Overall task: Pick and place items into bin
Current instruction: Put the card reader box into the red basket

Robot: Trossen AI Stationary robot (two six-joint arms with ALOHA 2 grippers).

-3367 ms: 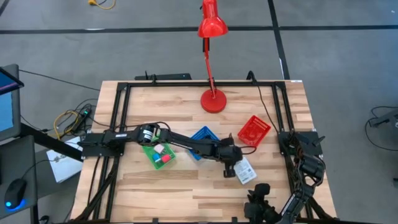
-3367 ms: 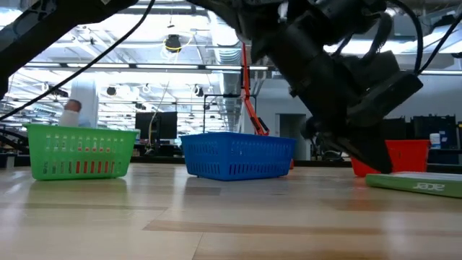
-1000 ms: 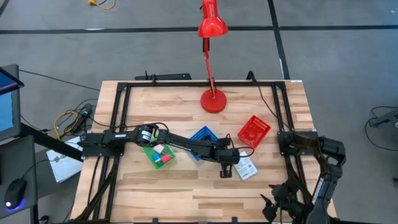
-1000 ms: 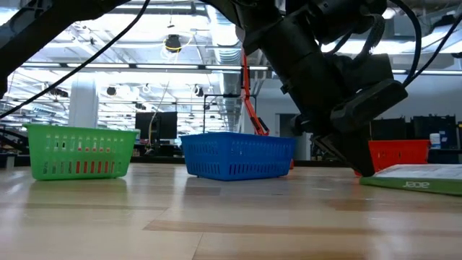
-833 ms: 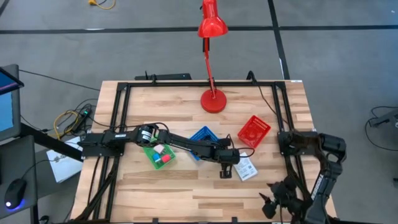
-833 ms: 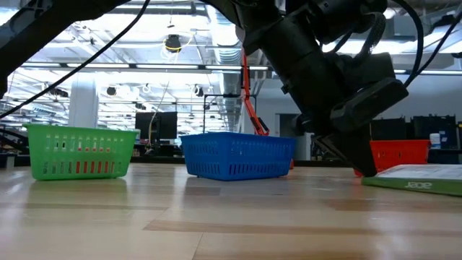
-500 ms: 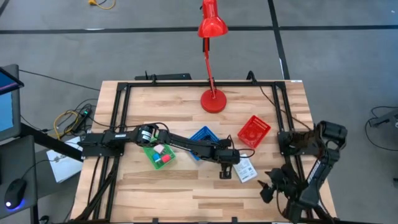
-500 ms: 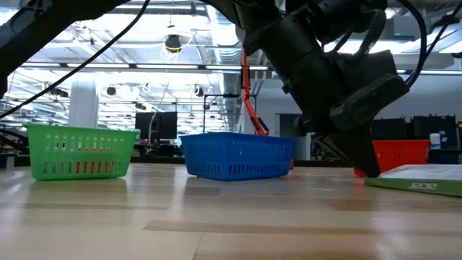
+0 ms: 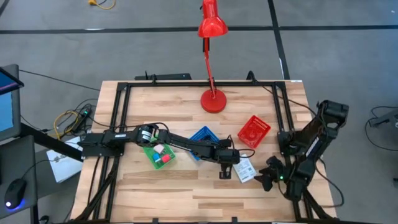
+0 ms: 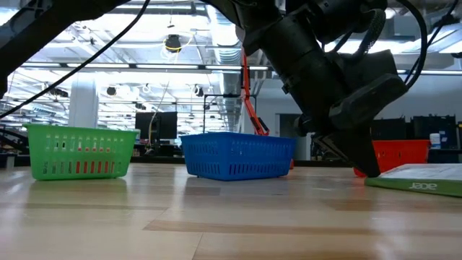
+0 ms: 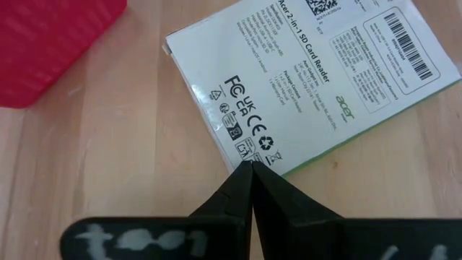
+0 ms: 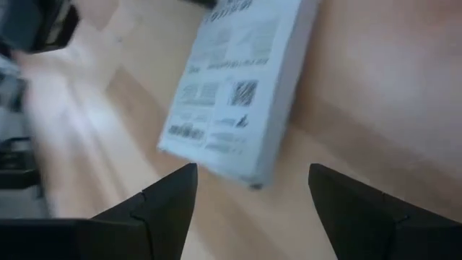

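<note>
My left gripper [image 9: 227, 172] sits with fingers pressed together at the edge of the white printed packet [image 9: 245, 170], blocking that side; my right gripper [image 9: 263, 180], fingers spread, has bare wood between it and the packet's other edge. The red basket [image 9: 254, 131] crowds the far side, near the blue basket [image 9: 202, 138]; the near table [image 9: 186, 193] lies open

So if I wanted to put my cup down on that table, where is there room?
Bare wood lies along the front edge of the table and at the back left, beside the lamp base. The middle is crowded: green basket, blue basket, red basket, white packet, both arms.
</note>
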